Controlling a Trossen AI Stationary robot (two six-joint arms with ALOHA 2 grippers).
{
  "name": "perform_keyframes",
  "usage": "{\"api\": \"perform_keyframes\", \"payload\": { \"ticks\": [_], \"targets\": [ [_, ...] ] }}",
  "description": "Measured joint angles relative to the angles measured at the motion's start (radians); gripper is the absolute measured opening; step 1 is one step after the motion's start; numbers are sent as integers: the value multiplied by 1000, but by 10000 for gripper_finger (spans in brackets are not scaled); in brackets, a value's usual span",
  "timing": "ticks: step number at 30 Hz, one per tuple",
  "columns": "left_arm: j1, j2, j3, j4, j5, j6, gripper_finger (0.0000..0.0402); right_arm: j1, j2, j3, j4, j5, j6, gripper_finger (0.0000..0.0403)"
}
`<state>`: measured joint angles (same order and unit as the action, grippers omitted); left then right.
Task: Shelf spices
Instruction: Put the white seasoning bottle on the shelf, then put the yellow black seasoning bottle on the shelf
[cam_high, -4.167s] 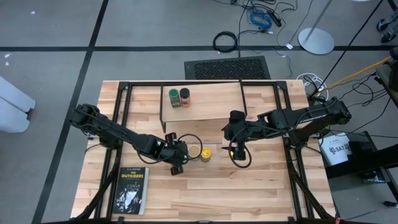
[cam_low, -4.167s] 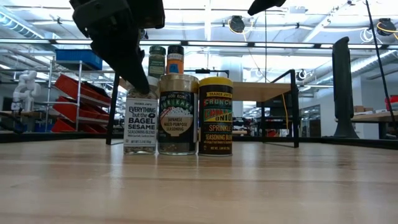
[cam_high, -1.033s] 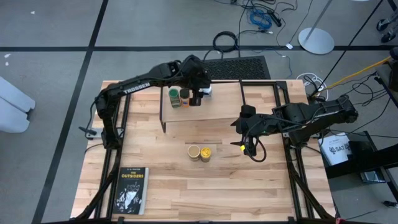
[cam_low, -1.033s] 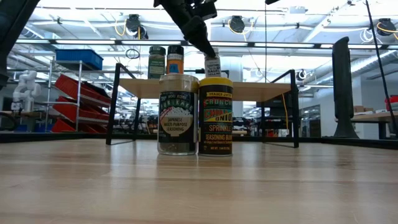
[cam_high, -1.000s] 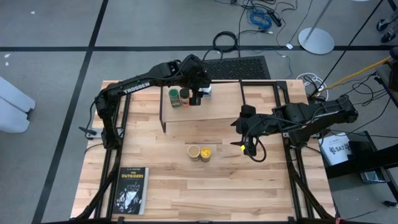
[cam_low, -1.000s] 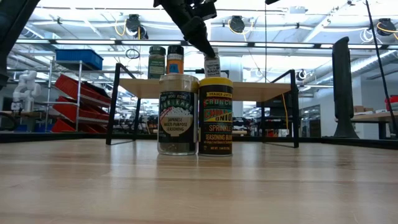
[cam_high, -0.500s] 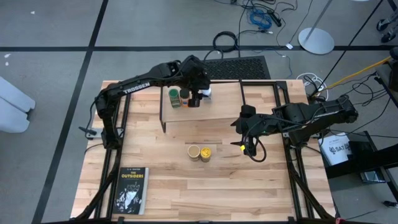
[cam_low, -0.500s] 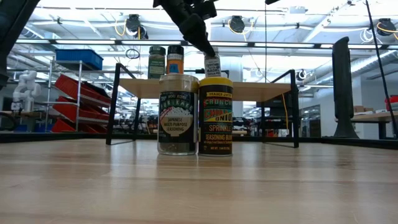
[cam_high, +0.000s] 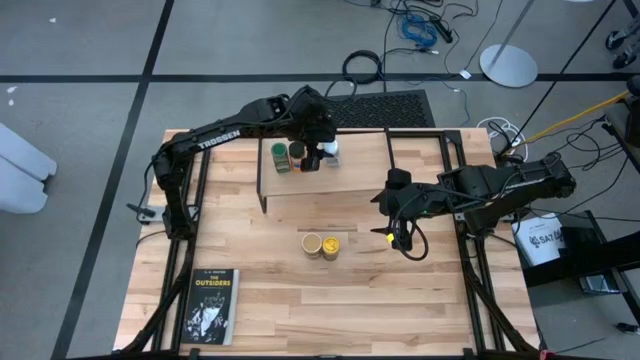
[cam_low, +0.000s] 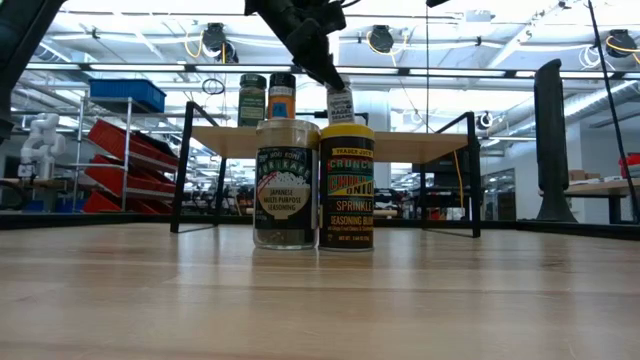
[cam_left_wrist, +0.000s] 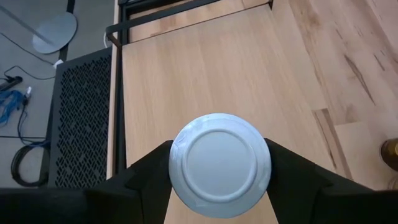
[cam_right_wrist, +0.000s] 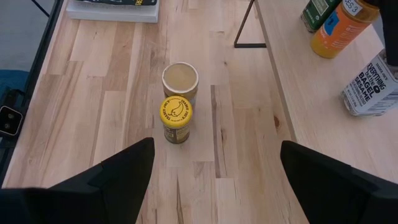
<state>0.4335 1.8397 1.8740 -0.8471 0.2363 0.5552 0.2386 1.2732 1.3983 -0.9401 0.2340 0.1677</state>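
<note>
high view has green jar (cam_high: 279, 157) and orange jar (cam_high: 297, 154) shelved, left pincer (cam_high: 325, 155) gripping the white-lidded jar (cam_left_wrist: 219, 163) over the shelf (cam_high: 350, 180), tan jar (cam_high: 312, 244) and yellow jar (cam_high: 331, 246) waiting on the worktop (cam_high: 300, 310), right pincer (cam_high: 392, 233) wide and empty.

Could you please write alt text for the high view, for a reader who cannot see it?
Seen from above, the left gripper holds the white-lidded jar over the shelf, beside the green-lidded jar and black-lidded jar standing there. The tan-lidded jar and yellow-lidded jar stand together on the table, with the open right gripper nearby.
</note>
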Motion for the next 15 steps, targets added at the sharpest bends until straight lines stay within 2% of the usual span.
{"api": "perform_keyframes", "payload": {
  "ticks": [10, 15],
  "targets": [
    [-1, -1, 0, 22, -1, -3, 257, 0, 0, 0, 0, 0, 0, 336],
    [-1, -1, 0, 30, -1, -3, 262, 0, 0, 0, 0, 0, 0, 336]
  ]
}}
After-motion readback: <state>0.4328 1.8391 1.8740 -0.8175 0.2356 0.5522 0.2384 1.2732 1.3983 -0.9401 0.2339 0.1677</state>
